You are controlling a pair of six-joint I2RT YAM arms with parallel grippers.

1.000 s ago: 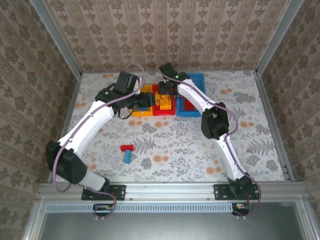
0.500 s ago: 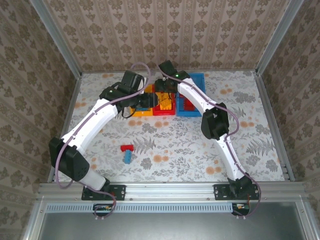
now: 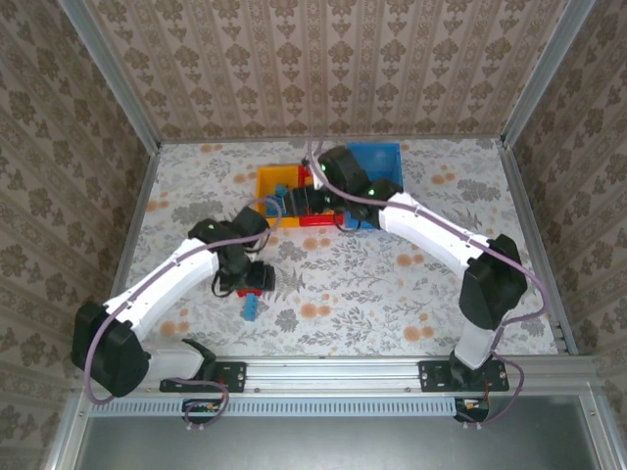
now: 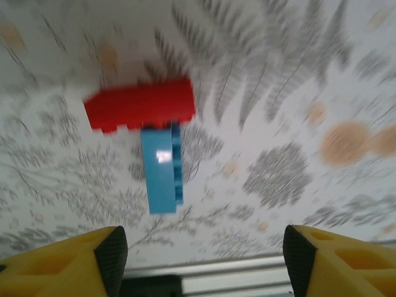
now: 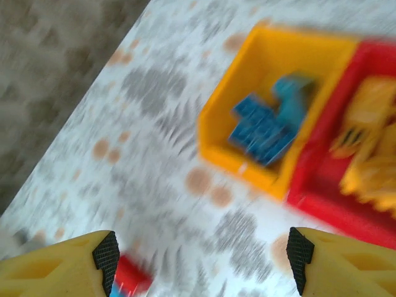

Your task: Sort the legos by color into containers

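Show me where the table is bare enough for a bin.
Bare: table right of the blue bin, and left of the yellow bin. Crowded: red bin under the right arm, and the red brick and blue brick by the left fingers.

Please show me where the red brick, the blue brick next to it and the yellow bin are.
red brick (image 4: 141, 111), left wrist view, middle of its top face.
blue brick (image 4: 159, 173), left wrist view, middle of its flat face.
yellow bin (image 5: 235, 74), right wrist view, bare side wall.
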